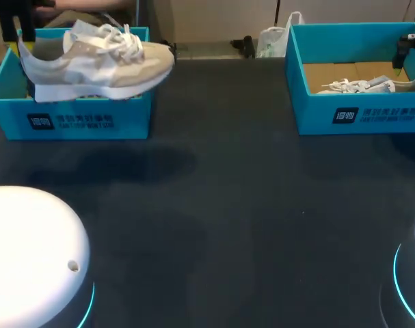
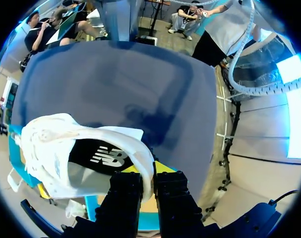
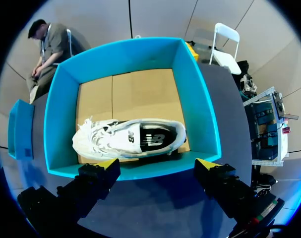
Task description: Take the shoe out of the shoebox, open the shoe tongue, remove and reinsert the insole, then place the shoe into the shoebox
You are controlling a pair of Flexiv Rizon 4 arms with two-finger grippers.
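Above the left blue cardboard shoebox (image 1: 77, 121): white-and-beige laced sneaker (image 1: 101, 58) held aloft.
Left end effector (image 2: 149, 177) clamped narrow on its heel collar; right end effector (image 3: 157, 167) spread wide over second blue shoebox (image 3: 202, 119) containing another white sneaker (image 3: 130, 140).

Robotics test laboratory: a dark desk (image 1: 234, 205) carries a blue left shoebox (image 1: 77, 121) and right shoebox (image 1: 357, 113), with a white arm base (image 1: 29, 253), cyan-lit, at the near edge.
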